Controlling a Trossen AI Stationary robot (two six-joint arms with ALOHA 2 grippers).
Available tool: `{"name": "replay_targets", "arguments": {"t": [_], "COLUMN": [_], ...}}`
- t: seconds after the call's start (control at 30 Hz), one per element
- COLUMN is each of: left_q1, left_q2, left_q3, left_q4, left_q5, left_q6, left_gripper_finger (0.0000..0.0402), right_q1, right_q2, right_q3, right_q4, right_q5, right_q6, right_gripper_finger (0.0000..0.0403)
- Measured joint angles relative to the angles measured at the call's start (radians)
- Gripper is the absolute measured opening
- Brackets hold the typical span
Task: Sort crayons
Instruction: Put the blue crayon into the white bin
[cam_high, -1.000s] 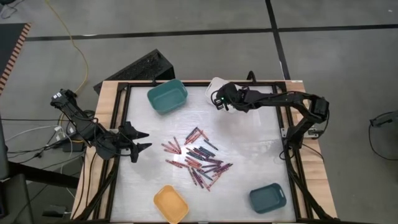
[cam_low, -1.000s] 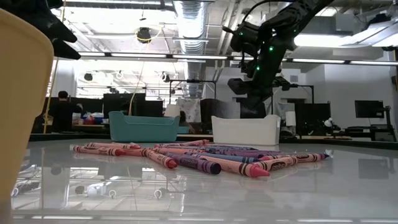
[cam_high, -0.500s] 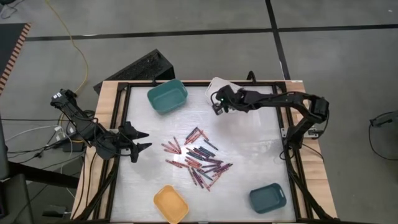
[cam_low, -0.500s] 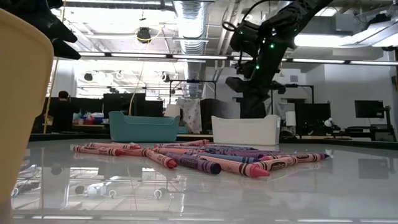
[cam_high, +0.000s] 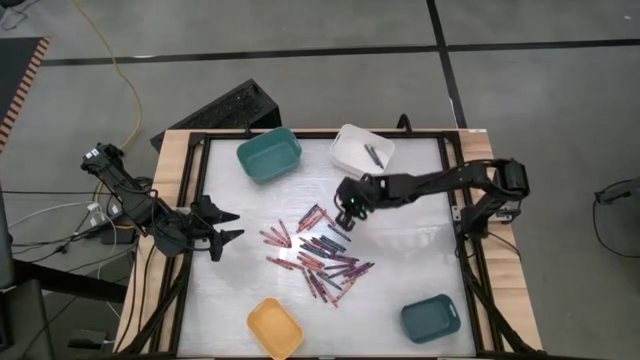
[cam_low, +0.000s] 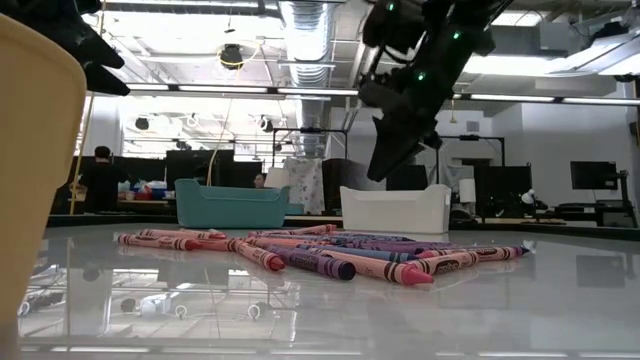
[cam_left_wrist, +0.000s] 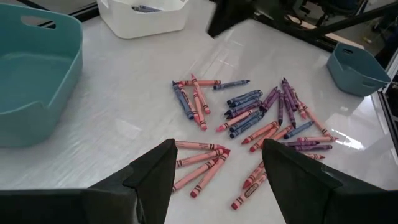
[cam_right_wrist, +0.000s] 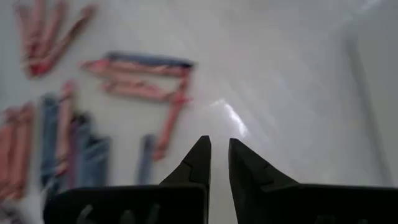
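Note:
The crayons (cam_high: 320, 255) lie in a loose pile at the table's middle, red, pink and dark blue-purple; they also show in the low view (cam_low: 320, 255) and the left wrist view (cam_left_wrist: 249, 118). My right gripper (cam_high: 345, 215) hovers over the pile's far edge, fingers pointing down, open by a narrow gap (cam_right_wrist: 219, 155) and empty. My left gripper (cam_high: 228, 226) waits at the table's left, half open and empty, pointing at the pile. Two dark crayons lie in the white bin (cam_high: 352, 150).
A teal bin (cam_high: 269, 154) stands at the far left of the table, the white bin at the far middle, a yellow bin (cam_high: 274, 327) at the near edge, and a small teal bin (cam_high: 431, 317) at the near right. Bare table lies to the right of the pile.
My right gripper has left the place above the white bin and gone toward the table's near edge and down, to just above the far edge of the crayon pile. The crayons have not moved.

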Motion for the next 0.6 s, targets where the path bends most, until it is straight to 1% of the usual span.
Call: {"name": "replay_targets", "arguments": {"t": [0.1,0.3,0.4,0.6], "left_q1": [0.000,0.000,0.000,0.000], "left_q2": [0.000,0.000,0.000,0.000], "left_q3": [0.000,0.000,0.000,0.000], "left_q4": [0.000,0.000,0.000,0.000], "left_q5": [0.000,0.000,0.000,0.000], "left_q6": [0.000,-0.001,-0.001,-0.001], "left_gripper_finger": [0.0228,0.0228,0.0228,0.0228], "right_q1": [0.072,0.207,0.254,0.308], "right_q2": [0.000,0.000,0.000,0.000], "right_q3": [0.000,0.000,0.000,-0.001], "right_q4": [0.000,0.000,0.000,0.004], "right_q5": [0.020,0.136,0.191,0.318], "right_q6": [0.001,0.003,0.021,0.056], "right_gripper_finger": [0.0052,0.0062,0.0080,0.0125]}}
